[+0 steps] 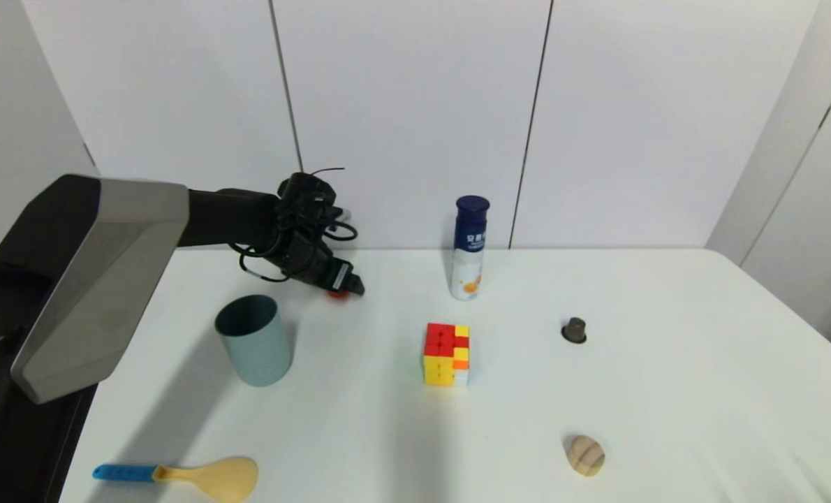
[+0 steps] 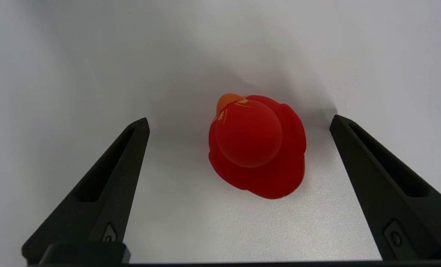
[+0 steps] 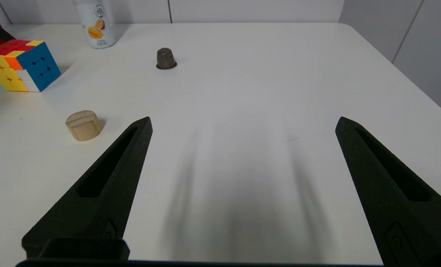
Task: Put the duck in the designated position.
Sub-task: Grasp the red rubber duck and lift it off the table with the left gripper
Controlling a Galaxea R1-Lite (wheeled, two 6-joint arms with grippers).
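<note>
The duck [image 2: 257,146] is a small red toy with an orange beak, resting on the white tabletop between the two black fingers of my left gripper [image 2: 239,124]. That gripper stands open, with a gap on each side of the duck. From the head, only a red sliver of the duck [image 1: 337,294] peeks out below the left gripper [image 1: 349,285] at the table's back left. My right gripper [image 3: 242,124] hovers open over bare table on the right side, out of the head view. The designated position has no mark that I can see.
A teal cup [image 1: 254,339] stands close in front of the left gripper. A puzzle cube [image 1: 447,353] sits mid-table and a blue-capped bottle [image 1: 469,249] behind it. A dark hat-shaped piece [image 1: 574,330], a wooden piece [image 1: 585,455] and a blue-handled spoon [image 1: 199,476] lie farther off.
</note>
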